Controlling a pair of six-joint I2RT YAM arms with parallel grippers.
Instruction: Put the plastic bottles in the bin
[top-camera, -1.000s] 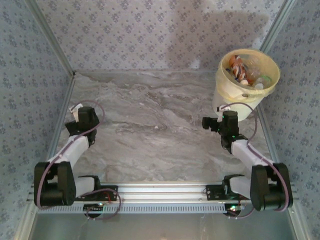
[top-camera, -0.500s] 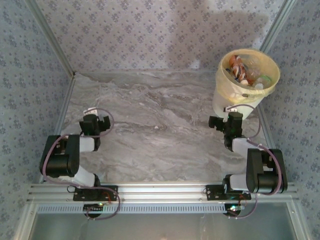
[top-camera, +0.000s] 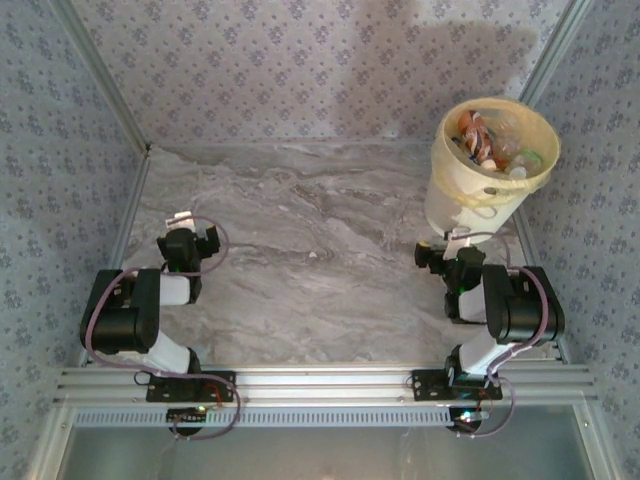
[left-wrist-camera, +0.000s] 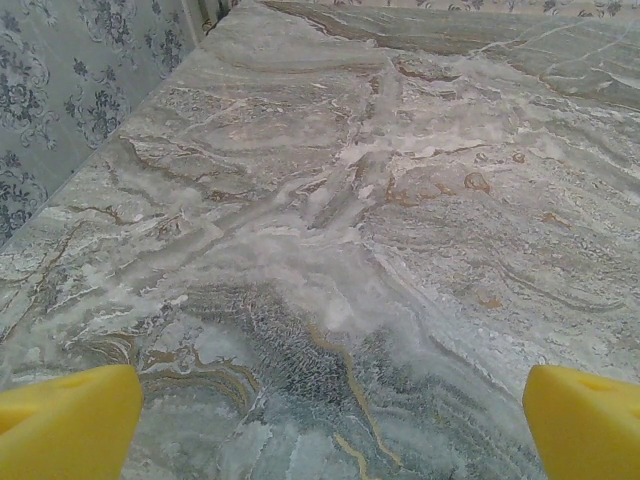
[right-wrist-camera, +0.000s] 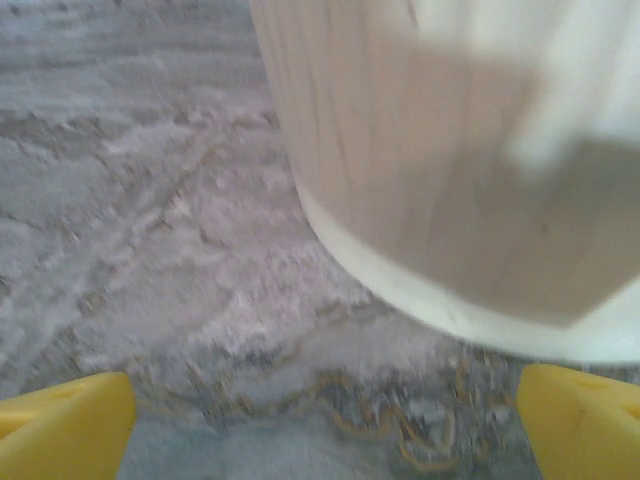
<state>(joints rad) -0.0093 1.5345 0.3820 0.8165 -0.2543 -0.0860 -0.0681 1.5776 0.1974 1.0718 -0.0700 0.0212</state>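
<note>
1. Pale yellow bin stands far right on the marble table. The plastic bottles I can see all lie inside it, piled close to the rim.
2. Left gripper: jaws spread wide, nothing between them, bare marble ahead. Arm sits tucked near left, by its base.
3. Right gripper: also spread wide, holding nothing, nose pointed at the bin wall just ahead.
4. Judgement: sorting looks done, and the step in hand is parking.
5. To do it well, draw the right wrist straight toward the near edge. A sideways swing could nudge the bin. Keep both grippers off the marble and leave the jaws apart.
</note>
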